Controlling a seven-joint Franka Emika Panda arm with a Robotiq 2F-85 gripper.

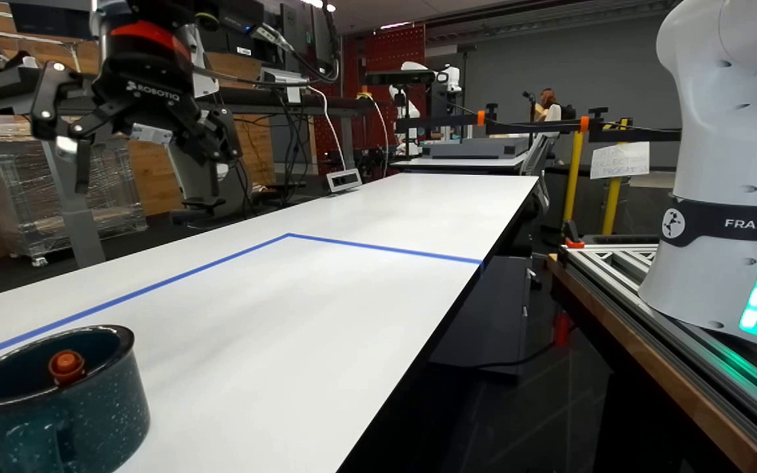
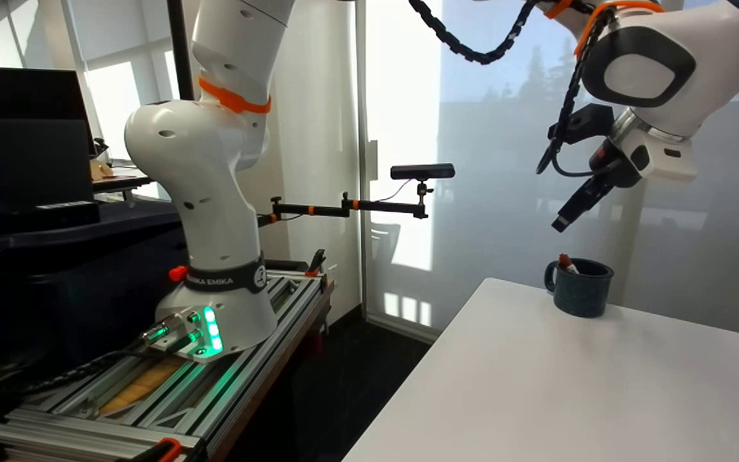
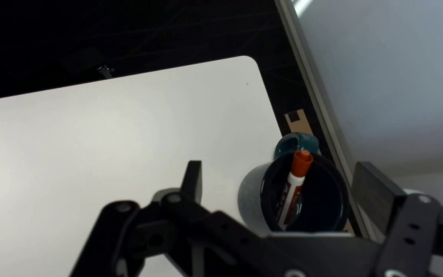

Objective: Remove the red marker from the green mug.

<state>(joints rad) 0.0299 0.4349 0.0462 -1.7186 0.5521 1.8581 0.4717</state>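
- The marker sat in the mug, tilted, red cap uppermost, leaning toward the handle side; whether it touched the rim there could not be told.
- Its white barrel ran down into the dark inside, a dark red label along it.
- The mug, dark green with pale specks, stood upright on the table, near its edge.
- The gripper was spread wide, its fingers well apart; in the wrist view they flanked the mug's mouth.
- It hung higher than the mug in both exterior views, apart from mug and marker.
- A blue line ran along the table in an exterior view and turned a corner.
- The arm reached over the table, a black cable looped along it; its base stood on a metal frame, with a green light glowing.
- Past the arm, a camera stood on a jointed black bracket.
- Farther back, a sign, too faint to read in full, hung at yellow posts, and a person showed small beyond.
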